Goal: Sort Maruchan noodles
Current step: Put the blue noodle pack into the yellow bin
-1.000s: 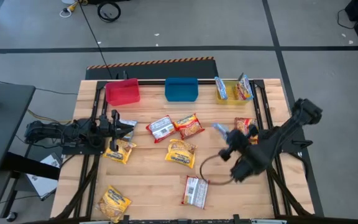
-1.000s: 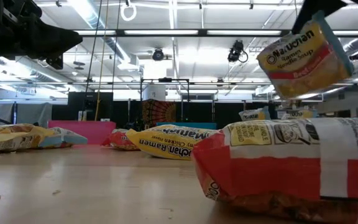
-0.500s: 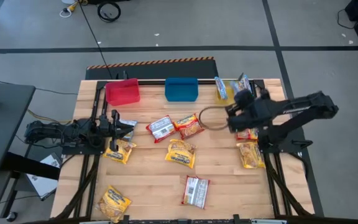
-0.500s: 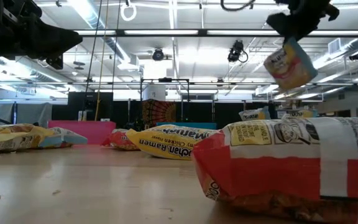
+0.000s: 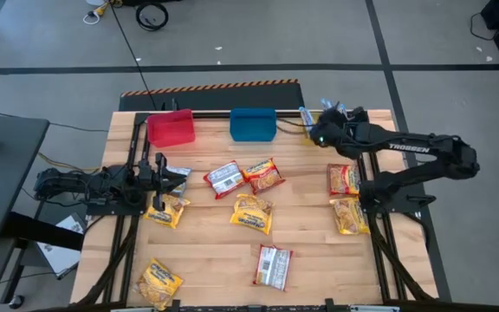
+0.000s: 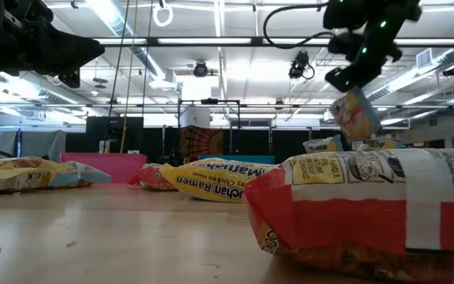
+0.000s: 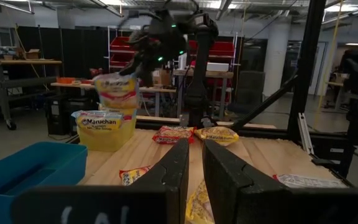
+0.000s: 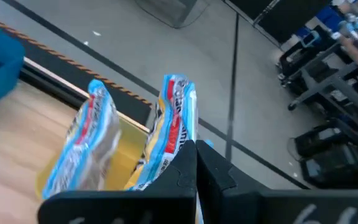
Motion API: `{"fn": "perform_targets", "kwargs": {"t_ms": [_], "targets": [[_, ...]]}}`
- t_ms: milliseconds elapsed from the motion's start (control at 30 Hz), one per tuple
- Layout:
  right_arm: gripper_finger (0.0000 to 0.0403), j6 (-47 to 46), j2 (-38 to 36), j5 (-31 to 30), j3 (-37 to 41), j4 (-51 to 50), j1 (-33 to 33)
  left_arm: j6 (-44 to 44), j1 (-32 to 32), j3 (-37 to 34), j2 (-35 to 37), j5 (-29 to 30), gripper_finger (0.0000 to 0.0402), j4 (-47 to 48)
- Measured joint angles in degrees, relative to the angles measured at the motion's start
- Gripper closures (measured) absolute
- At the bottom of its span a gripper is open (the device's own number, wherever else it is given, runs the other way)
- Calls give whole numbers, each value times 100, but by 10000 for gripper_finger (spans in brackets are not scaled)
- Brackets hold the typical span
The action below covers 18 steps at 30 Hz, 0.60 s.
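Right gripper [image 5: 323, 130]: dark two-finger pincer at the end of the stretched right arm, fingers pressed together on a crinkly yellow-and-red packet [image 6: 353, 114] that hangs flat beneath it, directly over the yellow bin.
Table [image 5: 215, 260]: broad pale wooden top with visible grain, spreading to the front and sides of the pincer.
Blue bin [image 5: 252, 123]: smooth rectangular plastic tub, just beside the pincer on the side toward the left arm.
Red bin [image 5: 171, 127]: same tub shape, farther off beyond the blue one.
Yellow bin [image 7: 104, 132]: translucent yellow plastic, right under the pincer, with upright blue-edged packets [image 8: 89, 143] standing in it.
Loose packets [image 5: 251, 213]: flat, wrinkled, glossy rectangles scattered on the wood nearer the front edge than the pincer; yellow-orange ones and red-and-white ones, two of them [image 5: 345, 179] lying near the right arm's base.
Near packet [image 6: 369, 209]: red-and-white, puffed and creased, lying well away from the pincer at the table's front.
Left gripper [image 7: 192, 177]: blunt dark fingers a narrow gap apart, holding nothing, parked well above the table's far left side.
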<state>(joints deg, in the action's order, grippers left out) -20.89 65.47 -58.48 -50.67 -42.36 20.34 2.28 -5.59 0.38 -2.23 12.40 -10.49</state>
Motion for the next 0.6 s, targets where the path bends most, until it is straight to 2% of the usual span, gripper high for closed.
{"fn": "perform_targets", "kwargs": {"t_ms": [100, 233, 400, 600], "targets": [[401, 682, 0, 488, 446, 1378, 497, 0, -1, 0, 1, 2, 349, 1], [401, 1119, 0, 1193, 930, 2731, 1030, 0, 0, 0, 0, 0, 349, -1], [400, 965, 0, 1743, 1326, 3195, 1314, 0, 0, 0, 0, 1, 349, -1], [400, 691, 0, 1845, 1708, 3273, 1335, 0, -1, 0, 1, 0, 349, 1]]}}
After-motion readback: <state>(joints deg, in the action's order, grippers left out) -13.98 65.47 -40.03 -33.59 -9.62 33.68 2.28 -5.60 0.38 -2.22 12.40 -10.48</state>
